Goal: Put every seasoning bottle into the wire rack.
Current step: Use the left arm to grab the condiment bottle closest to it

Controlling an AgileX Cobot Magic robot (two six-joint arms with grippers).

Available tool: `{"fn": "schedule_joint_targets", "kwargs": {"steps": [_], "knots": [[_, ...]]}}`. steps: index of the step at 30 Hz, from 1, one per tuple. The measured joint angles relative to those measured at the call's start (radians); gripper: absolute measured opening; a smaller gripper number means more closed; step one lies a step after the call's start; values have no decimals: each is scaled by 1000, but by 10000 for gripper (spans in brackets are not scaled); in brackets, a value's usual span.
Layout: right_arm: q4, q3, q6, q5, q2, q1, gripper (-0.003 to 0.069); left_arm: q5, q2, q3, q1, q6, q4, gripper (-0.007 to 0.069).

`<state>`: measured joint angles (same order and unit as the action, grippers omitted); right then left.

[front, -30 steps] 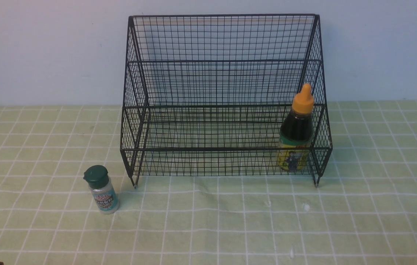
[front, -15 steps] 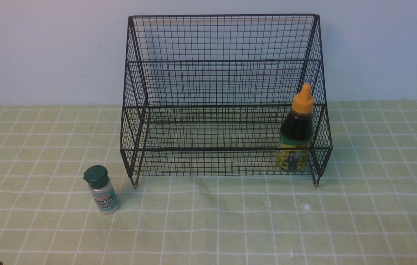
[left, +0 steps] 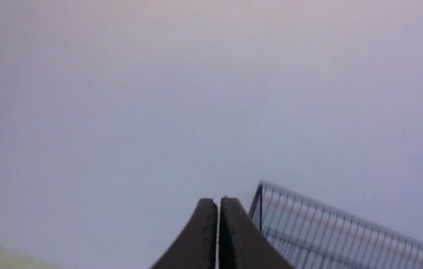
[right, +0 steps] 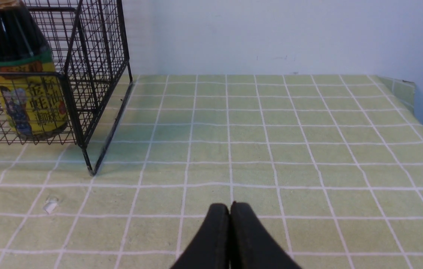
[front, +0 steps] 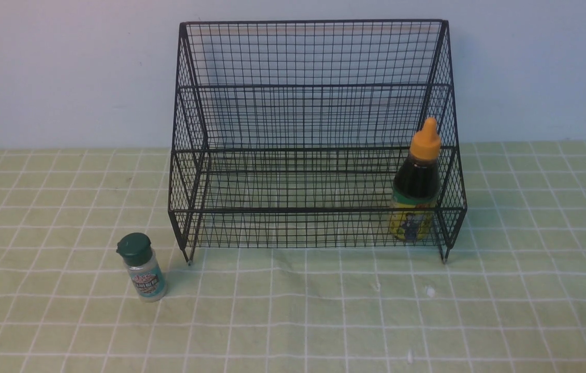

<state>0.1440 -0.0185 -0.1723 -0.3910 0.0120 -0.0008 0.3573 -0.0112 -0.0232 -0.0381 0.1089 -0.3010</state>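
The black wire rack point(front: 313, 85) stands at the back of the table in the front view. A dark-liquid seasoning bottle point(front: 416, 181) with an orange nozzle cap stands upright in the right end of its lower tier; the right wrist view shows this bottle point(right: 21, 71) behind the mesh. A small clear shaker point(front: 142, 267) with a green cap stands on the cloth outside the rack, by its front left leg. Neither arm shows in the front view. My left gripper point(left: 218, 201) is shut and empty, pointing at the wall beside the rack's top corner point(left: 308, 224). My right gripper point(right: 229, 206) is shut and empty, low over the cloth.
A light green checked tablecloth point(front: 324, 311) covers the table, with a plain pale wall point(front: 65, 77) behind. The table's right edge point(right: 413, 97) meets a side wall. Small white specks point(front: 430, 291) lie on the cloth in front of the rack.
A dark bit of the left arm at the front view's bottom left corner has slipped out of frame. The bottles and rack have not moved.
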Motion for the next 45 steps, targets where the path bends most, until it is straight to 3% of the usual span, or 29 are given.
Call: {"fn": "schedule_joint_targets", "kwargs": {"steps": [5,14,21,29,38,44,45], "knots": [[0,0,0,0,0,0,-14,-46,19,150,0,-30,-8,-6],[0,0,0,0,0,0,-14,-953,576,641,0,-65,9,-6],[0,0,0,0,0,0,-14,-1262,1060,886,0,-208,93,-6],[0,0,0,0,0,0,-14,-1373,1409,1114,-11,-288,118,-6],[0,0,0,0,0,0,-14,-1264,1478,1153,-94,-395,138,8],[0,0,0,0,0,0,-14,-1167,1514,1154,-105,-443,139,153],[0,0,0,0,0,0,-14,-1160,1530,1155,-105,-447,144,230]]}}
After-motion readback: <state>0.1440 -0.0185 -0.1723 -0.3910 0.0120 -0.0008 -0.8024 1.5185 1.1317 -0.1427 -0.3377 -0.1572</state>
